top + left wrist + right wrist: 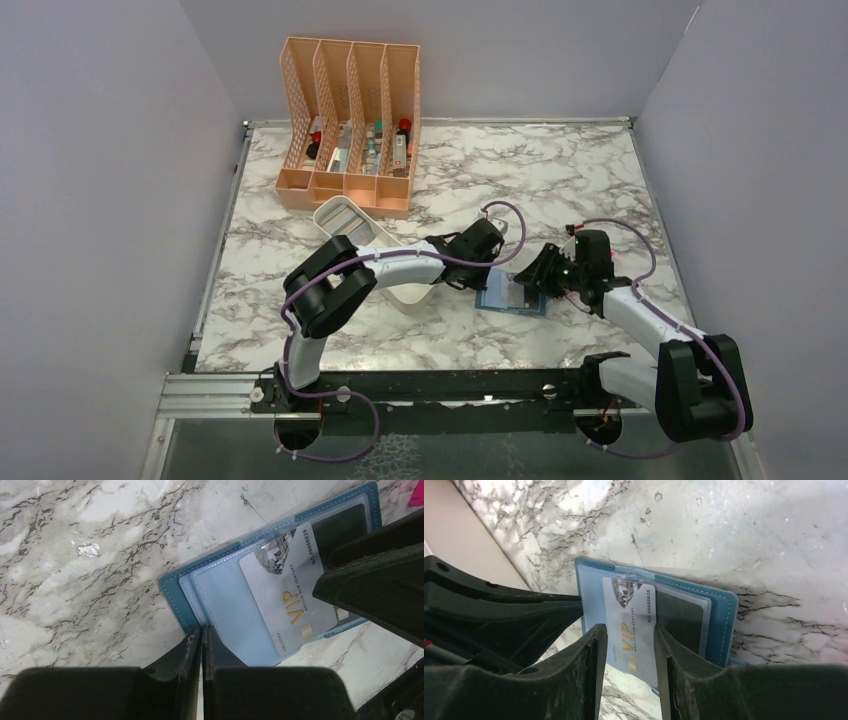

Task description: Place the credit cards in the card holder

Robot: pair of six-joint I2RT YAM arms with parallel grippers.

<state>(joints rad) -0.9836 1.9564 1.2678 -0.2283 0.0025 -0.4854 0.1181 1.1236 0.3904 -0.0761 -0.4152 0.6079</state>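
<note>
Left gripper (pixel 202 629): jaws pressed together, tips at edge of card holder (pixel 172 592).
Right gripper (pixel 630 636): jaws apart, straddling VIP card (pixel 626 607) lying on card holder.

Stitched teal leatherette card holder (pixel 172 591), clear glossy plastic sleeves (pixel 225 610), smooth credit card (pixel 285 597), marble-look table (pixel 100 580)

White credit card (pixel 280 595) reads "VIP" and "NO.888…"

On my feed I logged: one white-and-grey marble tabletop (pixel 520 175); one peach mesh four-slot organizer (pixel 350 90) standing at its far left, holding small red- and black-capped bottles (pixel 378 142); one white oblong tray (pixel 343 221) just before it.
</note>
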